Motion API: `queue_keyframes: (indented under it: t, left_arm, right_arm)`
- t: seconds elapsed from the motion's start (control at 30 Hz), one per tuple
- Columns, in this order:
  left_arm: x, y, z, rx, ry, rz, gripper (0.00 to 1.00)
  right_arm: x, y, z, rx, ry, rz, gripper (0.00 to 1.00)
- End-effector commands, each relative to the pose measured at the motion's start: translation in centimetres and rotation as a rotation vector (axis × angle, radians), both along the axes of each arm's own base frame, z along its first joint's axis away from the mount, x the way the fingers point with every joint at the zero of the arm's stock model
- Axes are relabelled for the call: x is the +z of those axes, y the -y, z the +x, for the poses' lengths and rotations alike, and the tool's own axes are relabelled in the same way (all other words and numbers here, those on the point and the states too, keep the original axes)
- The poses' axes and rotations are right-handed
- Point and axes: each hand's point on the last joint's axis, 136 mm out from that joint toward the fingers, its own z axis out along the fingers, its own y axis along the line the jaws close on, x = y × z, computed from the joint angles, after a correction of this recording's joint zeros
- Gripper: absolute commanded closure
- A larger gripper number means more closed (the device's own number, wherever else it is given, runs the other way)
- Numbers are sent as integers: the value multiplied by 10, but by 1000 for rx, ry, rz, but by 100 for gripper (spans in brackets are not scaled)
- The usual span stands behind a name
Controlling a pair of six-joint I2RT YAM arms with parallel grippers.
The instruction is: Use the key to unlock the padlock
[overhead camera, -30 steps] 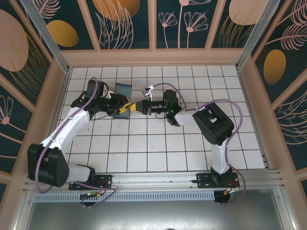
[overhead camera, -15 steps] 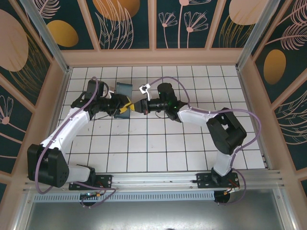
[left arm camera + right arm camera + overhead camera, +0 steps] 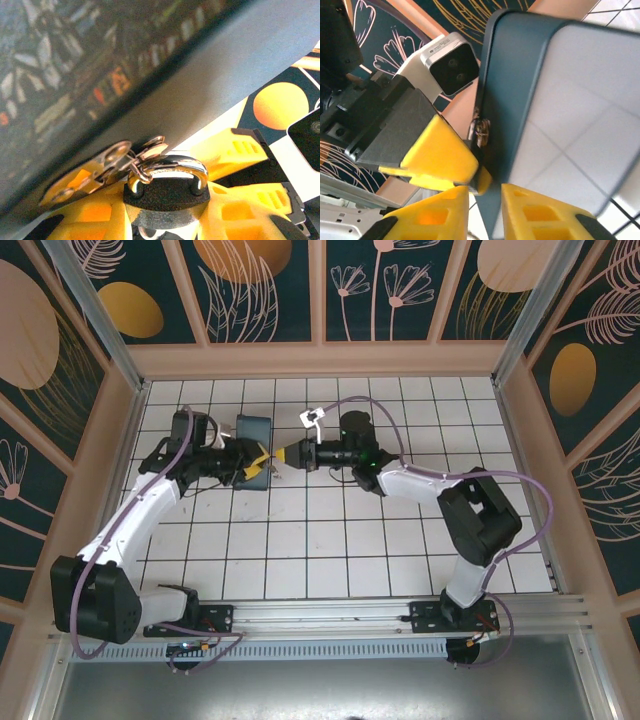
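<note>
Overhead: left arm rises from its base at 7 o'clock, leans up the left side of the worktop (image 3: 330, 540), then turns at the wrist toward 3 o'clock. Left gripper (image 3: 257, 464) sits at about 9 to 10 o'clock from the worktop's centre, right against the blue-grey box (image 3: 256, 428). Right arm folds at a dark elbow on the 4 o'clock side. Its white forearm stretches toward 9 o'clock — right gripper (image 3: 287, 455) nose to nose with the left gripper, just beside it.

Left wrist view: yellow fingers (image 3: 235, 150) clamped on the padlock (image 3: 167, 192). Dark body upright, silvery shackle (image 3: 175, 166) threaded through the ring of the hasp (image 3: 97, 172) on the box wall. A silvery loop (image 3: 149, 233) shows under the body — key or not, cannot tell.

Right wrist view: right fingers (image 3: 432, 217) a little apart, nothing between them. Tips near the left gripper's yellow finger and the box edge.
</note>
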Motion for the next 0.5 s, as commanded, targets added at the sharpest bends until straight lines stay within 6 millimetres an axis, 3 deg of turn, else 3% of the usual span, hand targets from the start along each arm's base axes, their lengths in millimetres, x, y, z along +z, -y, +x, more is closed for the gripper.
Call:
queue_keyframes:
  t: [0.0,0.17,0.47]
  left_arm:
    - [14,-1,-1,2,27,-45,90]
    - [16,-2,1,12,32,-48,90]
    - [16,-3,4,26,30,-45,90]
  right_arm:
    - [19,9,-6,-12,12,56,75]
    - [12,10,-13,-6,-40,67,72]
    - [18,-9,-35,46,-44,110,71]
